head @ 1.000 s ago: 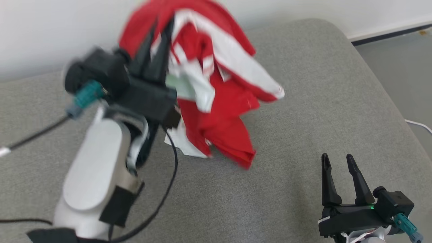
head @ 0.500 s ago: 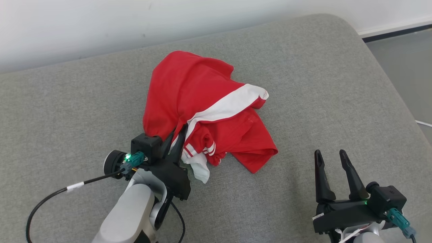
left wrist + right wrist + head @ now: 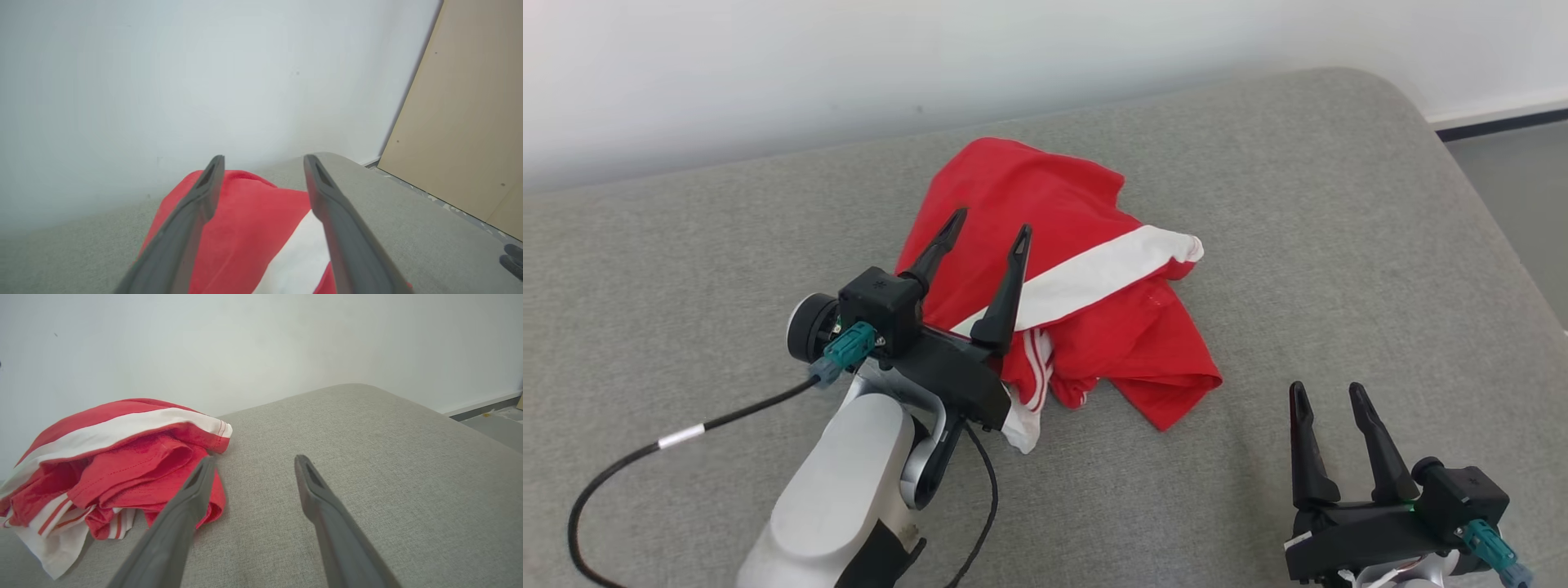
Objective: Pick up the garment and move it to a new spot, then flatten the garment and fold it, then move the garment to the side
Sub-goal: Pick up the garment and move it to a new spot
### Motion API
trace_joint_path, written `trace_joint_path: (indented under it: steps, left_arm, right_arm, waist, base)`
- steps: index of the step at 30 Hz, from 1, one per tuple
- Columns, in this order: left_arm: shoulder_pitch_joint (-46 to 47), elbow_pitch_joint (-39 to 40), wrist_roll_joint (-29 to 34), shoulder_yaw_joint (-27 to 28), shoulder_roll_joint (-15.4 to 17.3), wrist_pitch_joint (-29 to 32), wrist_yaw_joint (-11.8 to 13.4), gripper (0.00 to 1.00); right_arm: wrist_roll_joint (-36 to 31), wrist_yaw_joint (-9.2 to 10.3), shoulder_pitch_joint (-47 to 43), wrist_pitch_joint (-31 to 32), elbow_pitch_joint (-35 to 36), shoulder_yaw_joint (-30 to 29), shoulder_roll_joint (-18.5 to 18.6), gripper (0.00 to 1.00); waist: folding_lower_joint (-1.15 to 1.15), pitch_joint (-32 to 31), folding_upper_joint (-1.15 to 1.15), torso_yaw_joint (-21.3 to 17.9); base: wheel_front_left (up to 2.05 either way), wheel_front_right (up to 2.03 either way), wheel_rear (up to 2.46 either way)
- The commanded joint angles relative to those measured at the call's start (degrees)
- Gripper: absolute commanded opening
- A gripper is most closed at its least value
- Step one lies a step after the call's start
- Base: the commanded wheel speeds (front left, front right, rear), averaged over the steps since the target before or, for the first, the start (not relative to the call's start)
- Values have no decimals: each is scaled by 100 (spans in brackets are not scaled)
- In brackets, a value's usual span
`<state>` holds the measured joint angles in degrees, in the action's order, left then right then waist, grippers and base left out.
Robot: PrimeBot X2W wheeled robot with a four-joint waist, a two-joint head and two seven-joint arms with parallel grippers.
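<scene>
Red knit cloth crossed by a broad white band, the garment [image 3: 1094, 237] lies crumpled in soft folds on the grey woven cushion [image 3: 1298, 204]. The left gripper [image 3: 992, 222] hovers over it, its tapered dark fingers spread and empty. The right gripper [image 3: 1326, 389], likewise released, sits well apart from the garment.

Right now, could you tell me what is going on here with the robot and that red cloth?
The robot is working on a red and white garment, which lies in a crumpled heap on the grey cushion, not yet flattened or folded. Its left gripper is open over the heap's near left part, holding nothing. The right gripper sits open and empty off to the right, clear of the garment.
</scene>
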<state>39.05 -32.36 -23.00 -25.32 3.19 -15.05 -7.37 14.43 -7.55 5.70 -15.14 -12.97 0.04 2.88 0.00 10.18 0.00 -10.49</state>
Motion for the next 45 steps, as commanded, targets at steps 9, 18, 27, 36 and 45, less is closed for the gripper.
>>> trace_joint_path:
  steps: [9, 18, 27, 36, 45]
  left_arm:
    - [-593, 759, 253, 383, 112, -15, 151, 100]
    - [-801, 635, 421, 279, 104, -15, 87, 100]
    - [-462, -3, 677, -236, 75, -16, 38, 100]
    - [-15, -1038, 940, -507, 172, -13, 16, 100]
    - [206, -1531, 932, -532, 138, -15, 30, 0]
  right_arm:
    - [-47, 12, -76, -5, 30, -30, 2, 100]
    - [-50, 12, -44, -5, 9, -31, 2, 100]
    - [21, 12, 24, -5, 0, 59, 1, 100]
    - [98, 12, 18, -5, -37, 43, 2, 100]
    - [125, 12, -31, -4, -8, 17, 2, 100]
  waist:
    - [0, -36, 0, 216]
    - [0, -41, 0, 212]
    - [0, -7, 0, -43]
    - [0, 40, 0, -303]
    - [0, -21, 0, -327]
  base:
    - [0, 0, 0]
    - [0, 0, 0]
    - [0, 0, 0]
    - [0, 0, 0]
    - [0, 0, 0]
